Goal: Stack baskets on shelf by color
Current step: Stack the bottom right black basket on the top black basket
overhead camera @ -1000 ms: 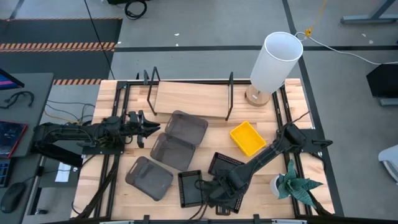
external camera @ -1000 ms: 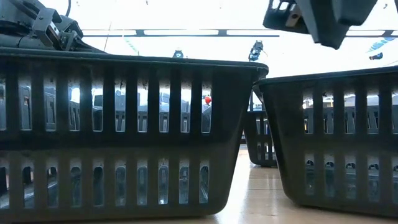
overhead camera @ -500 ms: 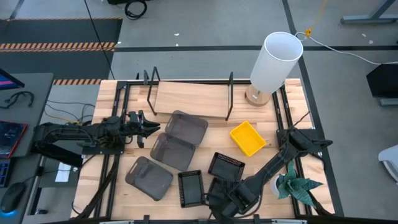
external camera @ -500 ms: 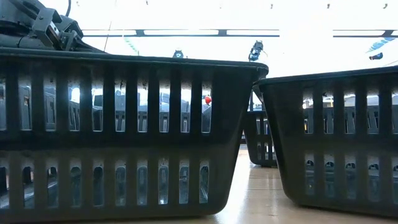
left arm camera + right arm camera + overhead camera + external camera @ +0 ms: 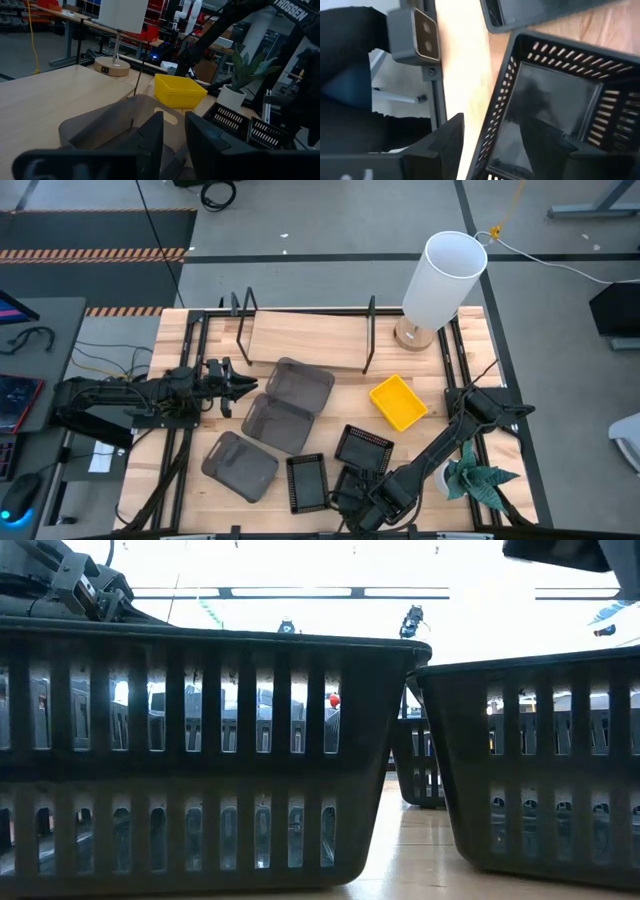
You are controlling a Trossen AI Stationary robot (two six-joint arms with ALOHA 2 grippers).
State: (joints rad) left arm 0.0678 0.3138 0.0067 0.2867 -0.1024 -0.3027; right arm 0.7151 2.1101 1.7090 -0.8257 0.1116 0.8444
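Right pincer spread, straddling a slotted black mesh basket's rim.

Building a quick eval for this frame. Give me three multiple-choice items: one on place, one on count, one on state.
1. Where does the yellow basket lie?
A. on the shelf board
B. on the tabletop in front of the shelf
C. inside a grey basket

2. How many grey baskets show in the high view?
A. one
B. three
C. five

3. What is the state of the right gripper?
A. open, its fingers either side of a black basket's wall
B. shut on the yellow basket
C. shut on the plant

Answers:
1. B: it sits on the slatted top, off the shelf, whose board is bare.
2. B: three grey baskets lie near the left gripper.
3. A: the right wrist view shows one finger outside and one inside the black basket.
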